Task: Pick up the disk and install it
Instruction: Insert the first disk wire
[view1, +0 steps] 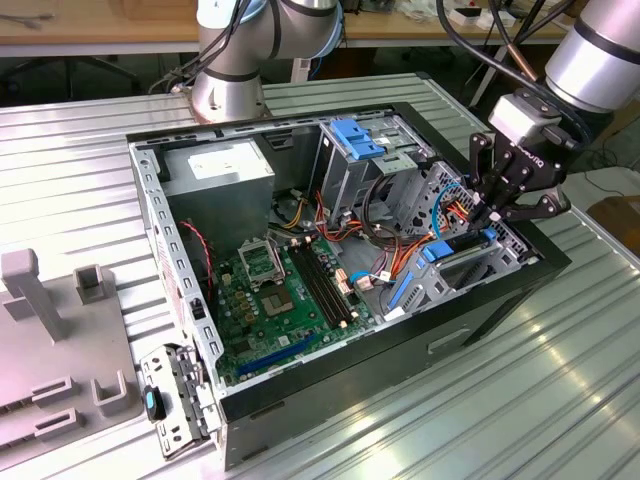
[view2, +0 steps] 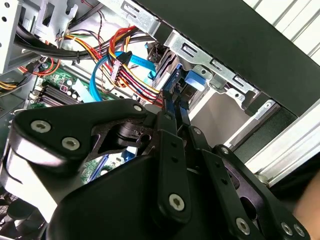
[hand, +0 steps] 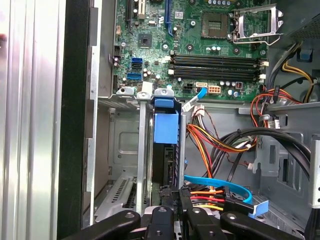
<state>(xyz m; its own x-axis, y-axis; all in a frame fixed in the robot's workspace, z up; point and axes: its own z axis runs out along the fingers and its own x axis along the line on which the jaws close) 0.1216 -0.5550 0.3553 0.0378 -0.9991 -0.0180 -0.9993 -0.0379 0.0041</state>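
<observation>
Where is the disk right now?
The disk stands on edge in the drive cage at the case's front corner, on the exterior view's right, directly under the tool, beside the coloured cables.

Ribbed metal tabletop (view1: 80, 170) (glare); wooden bench (view1: 100, 25) behind.

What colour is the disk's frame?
Bright blue, clearest in the first wrist view on the disk.
</observation>
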